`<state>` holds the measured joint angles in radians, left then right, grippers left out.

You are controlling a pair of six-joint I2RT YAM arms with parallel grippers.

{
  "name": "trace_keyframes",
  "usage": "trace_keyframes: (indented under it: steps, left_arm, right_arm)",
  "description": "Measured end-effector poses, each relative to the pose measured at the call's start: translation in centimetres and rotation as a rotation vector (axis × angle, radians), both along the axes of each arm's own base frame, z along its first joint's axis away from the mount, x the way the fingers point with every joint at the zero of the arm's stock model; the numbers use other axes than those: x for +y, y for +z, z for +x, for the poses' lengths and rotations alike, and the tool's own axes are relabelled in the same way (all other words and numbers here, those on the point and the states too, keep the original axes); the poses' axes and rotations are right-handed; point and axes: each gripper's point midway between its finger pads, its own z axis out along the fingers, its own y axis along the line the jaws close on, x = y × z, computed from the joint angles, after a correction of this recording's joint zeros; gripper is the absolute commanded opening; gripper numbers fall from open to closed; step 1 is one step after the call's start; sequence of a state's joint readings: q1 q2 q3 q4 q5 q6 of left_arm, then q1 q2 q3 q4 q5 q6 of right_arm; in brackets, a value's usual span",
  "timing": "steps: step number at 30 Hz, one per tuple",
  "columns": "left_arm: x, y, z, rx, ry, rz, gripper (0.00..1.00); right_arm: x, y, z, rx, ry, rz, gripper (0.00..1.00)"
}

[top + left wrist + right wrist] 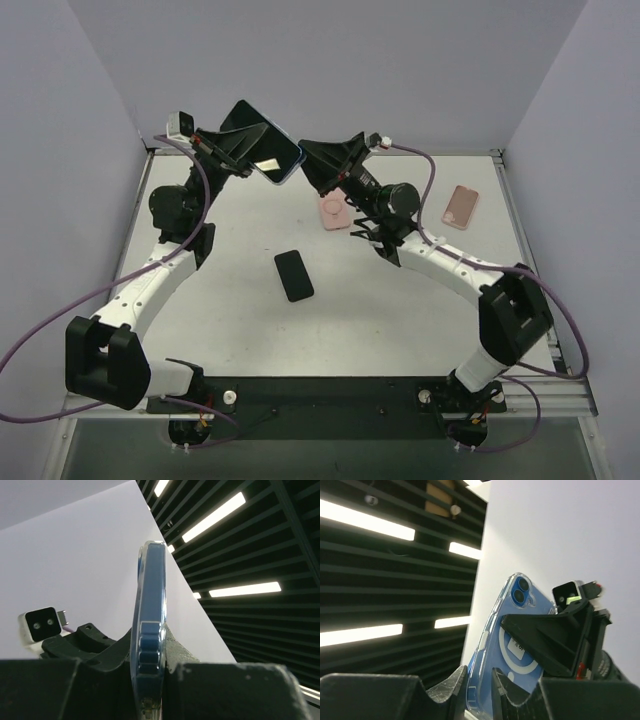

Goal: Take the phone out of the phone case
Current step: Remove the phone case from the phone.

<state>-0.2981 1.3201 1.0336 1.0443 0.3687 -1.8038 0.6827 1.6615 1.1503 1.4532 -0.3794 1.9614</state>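
A blue phone in a clear case (272, 150) is held up in the air over the back of the table, between both grippers. My left gripper (252, 148) is shut on it from the left; in the left wrist view the cased phone (149, 625) stands edge-on between the jaws of that gripper (150, 682). My right gripper (308, 162) is closed on the phone's right end. In the right wrist view the right gripper (479, 690) straddles the case's edge (492, 645), with the phone's back and camera lenses (522, 591) showing.
A black phone (294, 275) lies flat mid-table. A pink case with a ring (334, 211) lies below the right gripper. Another pink phone case (460, 206) lies at the right. Walls enclose the back and sides.
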Motion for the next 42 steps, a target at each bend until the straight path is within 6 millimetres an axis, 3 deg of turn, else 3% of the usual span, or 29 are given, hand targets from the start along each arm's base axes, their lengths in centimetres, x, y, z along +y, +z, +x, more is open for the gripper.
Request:
trace_keyframes:
  steps: [8,18,21,28,42]
  left_arm:
    - [-0.6,0.0,-0.7,0.011,-0.055,-0.004,0.00]
    - [-0.3,-0.7,0.6,0.072,-0.031,-0.003,0.00]
    - [0.0,-0.7,0.9,0.080,-0.015,-0.009,0.00]
    - [1.4,-0.4,2.0,0.091,0.045,-0.047,0.00]
    - [1.7,-0.9,2.3,0.099,0.056,-0.050,0.00]
  right_arm:
    - [-0.4,-0.7,-0.2,-0.041,-0.168,-0.317,0.00]
    - [0.3,-2.0,1.1,-0.085,-0.266,-0.487,0.00]
    - [0.7,-2.1,1.6,-0.111,-0.283,-0.521,0.11]
    - [2.5,-2.1,2.8,-0.178,-0.264,-0.576,0.25]
    - [4.0,-4.0,1.7,-0.267,-0.138,-0.674,0.25]
